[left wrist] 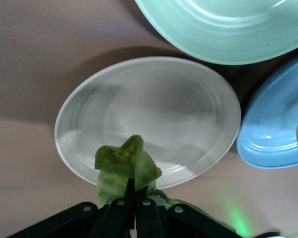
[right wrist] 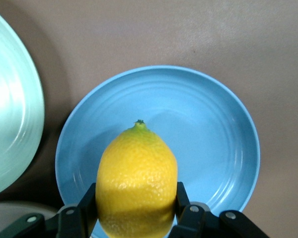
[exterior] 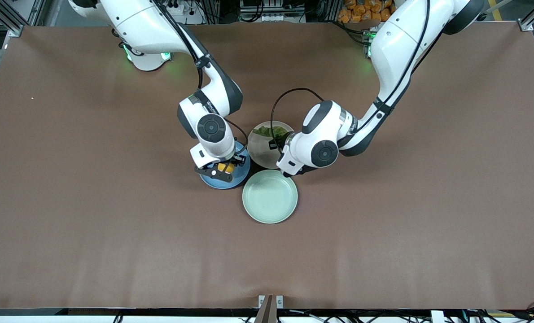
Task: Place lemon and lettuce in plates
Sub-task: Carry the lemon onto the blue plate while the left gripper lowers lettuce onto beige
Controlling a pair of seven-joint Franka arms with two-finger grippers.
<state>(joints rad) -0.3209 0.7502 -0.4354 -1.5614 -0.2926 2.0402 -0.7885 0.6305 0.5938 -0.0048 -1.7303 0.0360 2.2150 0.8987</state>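
My right gripper [exterior: 225, 168] is shut on the yellow lemon [exterior: 222, 167] and holds it over the blue plate [exterior: 231, 181]. In the right wrist view the lemon [right wrist: 137, 178] sits between the fingers [right wrist: 84, 206], above the blue plate's [right wrist: 198, 124] middle. My left gripper [left wrist: 137, 189] is shut on the wrinkly green lettuce leaf [left wrist: 123, 159], over the rim of the beige-pink plate [left wrist: 154, 109]. In the front view the lettuce [exterior: 271, 131] shows over that plate [exterior: 260, 153], at its edge farther from the camera. I cannot tell whether the leaf touches the plate.
A pale mint-green plate [exterior: 270, 196] lies nearer the front camera, close to both other plates. It also shows in the left wrist view [left wrist: 228, 25] and in the right wrist view [right wrist: 10, 129]. The three plates cluster at mid-table on the brown table mat [exterior: 406, 202].
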